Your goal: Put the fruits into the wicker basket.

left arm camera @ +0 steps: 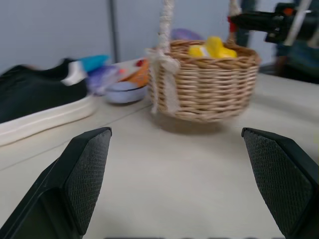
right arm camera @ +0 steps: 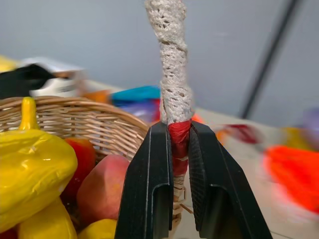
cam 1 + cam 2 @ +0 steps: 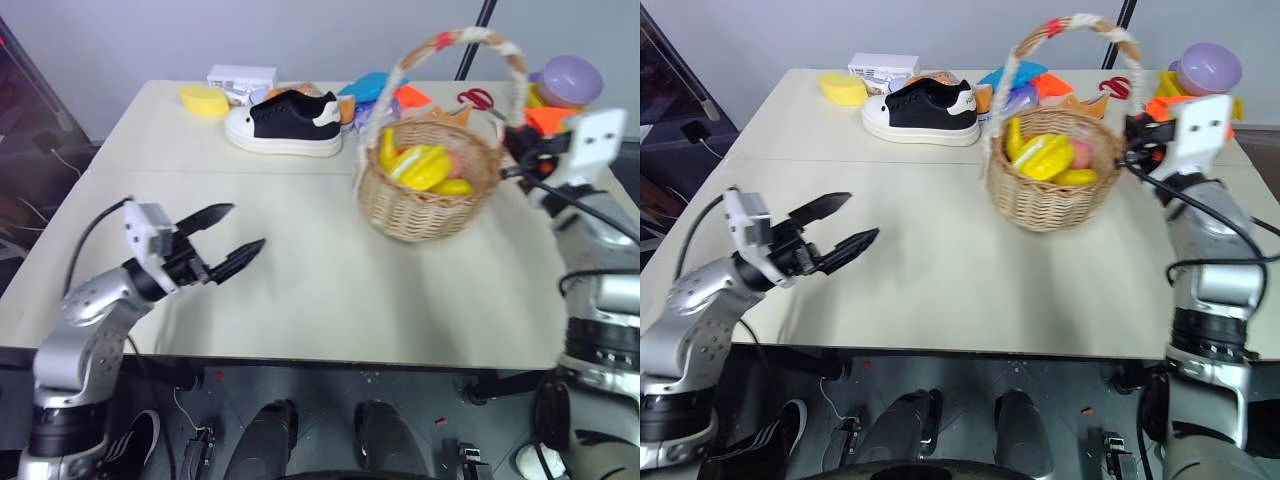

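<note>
The wicker basket (image 3: 425,212) hangs in the air over the back right of the table, with a tall arched handle (image 2: 172,74) wrapped in white and red. Inside it lie the fruits: a yellow starfruit (image 3: 425,166), a banana (image 3: 386,150), a pink peach (image 2: 102,186) and a red piece (image 2: 82,157). My right gripper (image 2: 182,144) is shut on the red-wrapped foot of the handle at the basket's right rim. My left gripper (image 3: 235,232) hovers open over the table's front left, pointing toward the basket, with nothing between its fingers (image 1: 84,174).
A black and white shoe (image 3: 285,122) lies behind the basket's left, with a yellow sponge (image 3: 204,100) and a white box (image 3: 240,78) beyond. A purple bowl (image 3: 570,80), red scissors (image 3: 480,98) and orange and blue pieces crowd the back right corner.
</note>
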`<action>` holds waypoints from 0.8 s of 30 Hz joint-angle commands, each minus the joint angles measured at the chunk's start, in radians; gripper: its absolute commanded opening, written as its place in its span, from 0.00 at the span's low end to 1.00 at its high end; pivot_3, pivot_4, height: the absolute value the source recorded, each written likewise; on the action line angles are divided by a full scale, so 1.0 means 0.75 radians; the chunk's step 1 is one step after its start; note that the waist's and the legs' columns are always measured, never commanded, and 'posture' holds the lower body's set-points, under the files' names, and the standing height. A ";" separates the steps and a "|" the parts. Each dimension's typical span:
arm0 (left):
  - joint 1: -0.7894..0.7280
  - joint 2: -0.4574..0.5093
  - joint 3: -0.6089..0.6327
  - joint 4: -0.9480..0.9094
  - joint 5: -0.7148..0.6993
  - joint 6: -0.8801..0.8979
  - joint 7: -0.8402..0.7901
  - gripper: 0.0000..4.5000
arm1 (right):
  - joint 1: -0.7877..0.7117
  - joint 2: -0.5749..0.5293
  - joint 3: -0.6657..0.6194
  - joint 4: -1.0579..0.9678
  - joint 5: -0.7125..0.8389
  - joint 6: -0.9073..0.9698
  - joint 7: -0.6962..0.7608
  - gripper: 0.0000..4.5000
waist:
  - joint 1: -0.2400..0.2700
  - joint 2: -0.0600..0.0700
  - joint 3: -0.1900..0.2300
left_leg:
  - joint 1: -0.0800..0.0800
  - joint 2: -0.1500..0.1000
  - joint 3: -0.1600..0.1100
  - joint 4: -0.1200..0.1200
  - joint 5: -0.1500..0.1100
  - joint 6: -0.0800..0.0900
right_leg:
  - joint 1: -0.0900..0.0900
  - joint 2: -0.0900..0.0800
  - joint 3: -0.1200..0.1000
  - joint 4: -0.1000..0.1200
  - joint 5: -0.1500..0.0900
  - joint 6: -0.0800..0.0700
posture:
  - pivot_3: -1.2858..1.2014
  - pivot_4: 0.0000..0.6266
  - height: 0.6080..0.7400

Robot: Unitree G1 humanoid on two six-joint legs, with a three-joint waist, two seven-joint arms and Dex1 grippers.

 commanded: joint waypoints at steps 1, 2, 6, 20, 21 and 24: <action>-0.098 -0.002 -0.084 0.028 -0.005 0.004 -0.092 1.00 | 0.094 -0.039 -0.161 -0.079 0.015 -0.023 -0.049 0.01 | 0.004 0.000 0.000 | 0.000 0.000 0.000 0.000 0.000 0.000 | 0.000 0.000 0.000 0.000 0.000 0.000 | 0.52 0.24 1.00; -0.132 -0.002 -0.112 0.052 0.001 0.006 -0.122 1.00 | 0.140 -0.048 -0.200 -0.079 -0.002 -0.040 -0.067 0.01 | 0.005 0.000 0.000 | 0.000 0.000 0.000 0.000 0.000 0.000 | 0.001 0.000 0.000 0.000 0.000 0.000 | 0.52 0.24 1.00; -0.236 0.004 -0.202 0.168 0.049 -0.024 -0.251 1.00 | 0.268 -0.051 -0.348 -0.107 -0.020 -0.081 -0.153 0.01 | 0.005 0.003 0.001 | 0.000 -0.002 0.001 0.001 0.000 0.001 | 0.001 -0.001 0.001 0.000 0.000 0.000 | 0.52 0.24 1.00; -0.341 -0.078 -0.261 0.341 0.147 -0.117 -0.343 1.00 | 0.406 0.045 -0.399 -0.162 -0.026 -0.122 -0.292 0.01 | -0.001 0.006 0.001 | 0.002 0.002 0.005 0.001 0.000 0.001 | 0.001 0.001 0.002 0.001 0.000 0.000 | 0.52 0.24 1.00; -0.334 -0.078 -0.257 0.337 0.149 -0.117 -0.340 1.00 | 0.410 0.052 -0.399 -0.158 -0.023 -0.134 -0.293 0.01 | -0.001 0.006 0.001 | 0.002 0.002 0.005 0.001 0.000 0.001 | 0.002 0.001 0.001 0.001 0.000 0.000 | 0.52 0.24 1.00; -0.317 -0.077 -0.244 0.325 0.150 -0.114 -0.331 1.00 | 0.413 0.057 -0.393 -0.157 -0.013 -0.157 -0.281 0.41 | 0.000 0.007 0.001 | 0.002 0.002 0.005 0.001 0.000 0.001 | 0.002 0.001 0.002 0.001 0.000 0.000 | 0.52 0.24 1.00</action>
